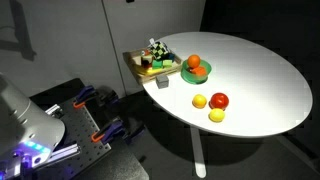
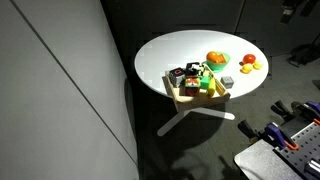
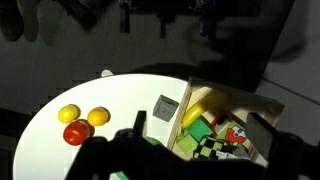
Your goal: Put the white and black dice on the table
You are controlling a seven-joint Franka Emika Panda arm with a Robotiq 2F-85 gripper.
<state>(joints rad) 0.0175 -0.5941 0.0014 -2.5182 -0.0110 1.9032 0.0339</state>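
Note:
The black-and-white checkered dice (image 3: 222,148) lies in the wooden tray (image 3: 262,103), beside a green block and a red toy. In an exterior view the dice (image 1: 157,48) sits on top of the toys in the tray (image 1: 136,62) at the edge of the round white table (image 1: 260,75). My gripper (image 3: 202,127) is open and empty. It hangs high above the table with its two dark fingers well clear of the dice and the green block, not touching them. The tray also shows in an exterior view (image 2: 186,101).
A yellow banana (image 3: 205,100) lies in the tray. A pale grey block (image 3: 166,107) sits on the table beside the tray. Two yellow fruits and a red fruit (image 3: 75,133) lie further out. A green bowl with orange fruit (image 1: 195,69) stands near the tray.

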